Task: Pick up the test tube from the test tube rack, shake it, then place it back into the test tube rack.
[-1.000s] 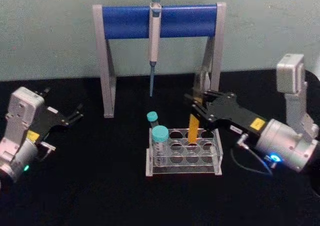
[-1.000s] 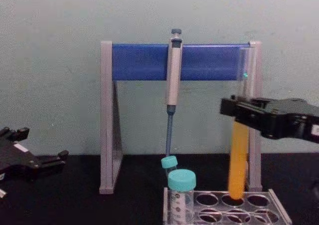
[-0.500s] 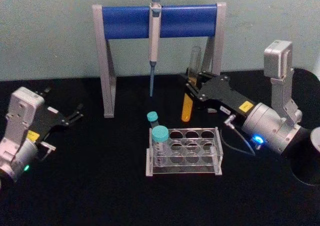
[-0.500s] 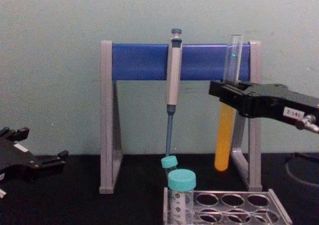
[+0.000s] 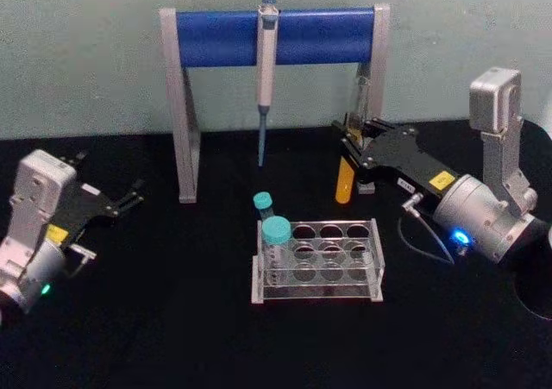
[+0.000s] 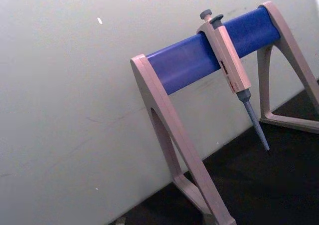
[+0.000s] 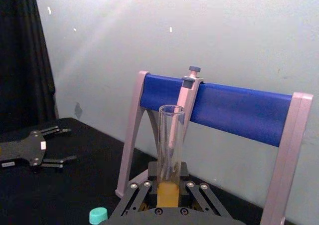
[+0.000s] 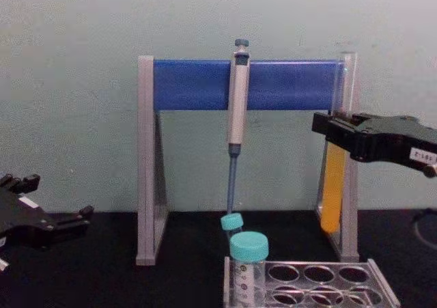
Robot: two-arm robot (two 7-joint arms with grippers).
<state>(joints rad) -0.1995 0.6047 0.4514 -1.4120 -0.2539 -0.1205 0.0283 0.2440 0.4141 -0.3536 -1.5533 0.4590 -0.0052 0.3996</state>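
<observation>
Across the lower head view, the black surface (image 5: 172, 337) is carrying everything. Behind it, the grey-and-blue pipette stand (image 5: 276, 35) is spanning the upper middle, with a pipette (image 5: 266, 61) hanging from its bar. At right of centre, the right pincer (image 5: 352, 143) is pinching the test tube (image 5: 344, 185), holding it nearly upright in the air above and behind the test tube rack (image 5: 317, 292), beside the stand's right leg. At the left edge, the left pincer (image 5: 131, 195) is sitting idle, fingers spread. Two teal-capped tubes are standing at the rack's left end. Being thin, smooth, uncapped glass, the test tube is probably handling light, stiff, slippery and fragile. A hold near the liquid line, with gentle shaking, seems safest.
</observation>
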